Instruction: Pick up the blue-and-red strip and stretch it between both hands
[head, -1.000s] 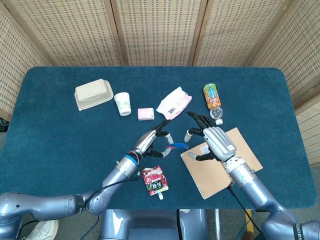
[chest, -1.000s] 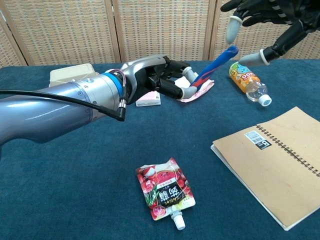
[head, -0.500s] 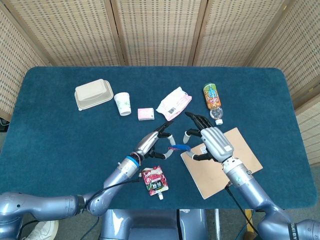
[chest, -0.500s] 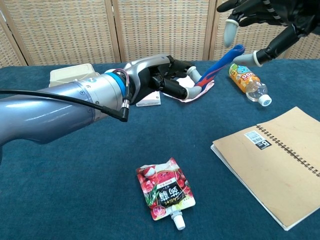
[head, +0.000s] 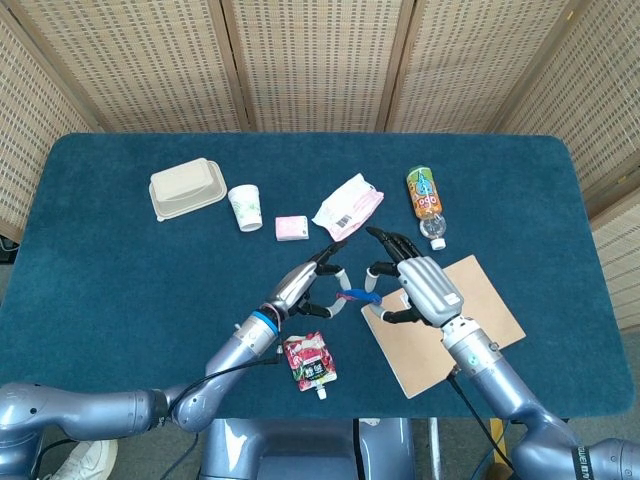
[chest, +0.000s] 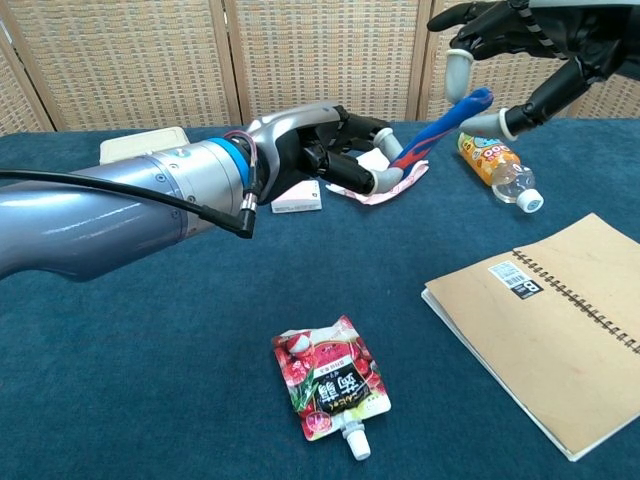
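Note:
The blue-and-red strip is held above the table, its red end pinched in my left hand. In the chest view the strip slants up to the right from my left hand. Its blue tip reaches in between the thumb and a finger of my right hand. Those fingers are spread on either side of the tip, and I see no clear contact. In the head view my right hand hovers just right of the strip, over the notebook's corner.
A brown spiral notebook lies under my right arm. A red drink pouch lies near the front edge. Behind the hands are a white-pink packet, a small pink box, a bottle, a paper cup and a beige box.
My right hand has drifted slightly left, and its thumb and finger still flank the strip's blue tip. My left hand nudged the strip slightly right and up.

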